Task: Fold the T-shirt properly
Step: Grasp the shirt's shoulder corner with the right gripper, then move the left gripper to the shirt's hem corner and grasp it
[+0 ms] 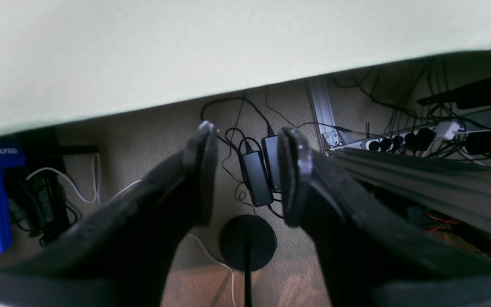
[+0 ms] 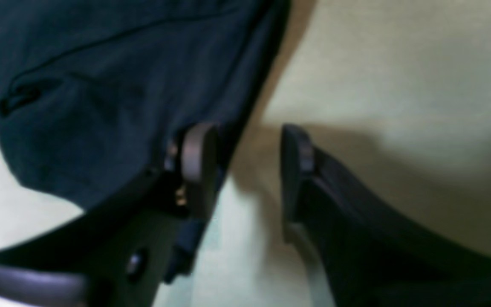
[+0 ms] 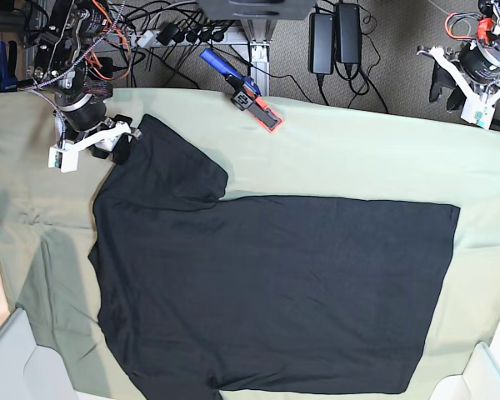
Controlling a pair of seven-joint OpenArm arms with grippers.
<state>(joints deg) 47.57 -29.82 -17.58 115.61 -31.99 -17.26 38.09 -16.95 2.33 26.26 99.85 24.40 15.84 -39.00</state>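
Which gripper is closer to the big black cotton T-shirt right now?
Right. The right gripper sits at the sleeve edge of the black cotton T-shirt; the left gripper hangs beyond the table's far edge, well clear.

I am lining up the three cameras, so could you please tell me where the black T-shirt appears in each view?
Left wrist: not in it; only the pale green table cloth and floor cables.
Right wrist: the T-shirt fills the upper left, by the right gripper.
Base: the T-shirt lies spread across the centre, one sleeve toward the upper left.
Shared landmark: the table cloth.
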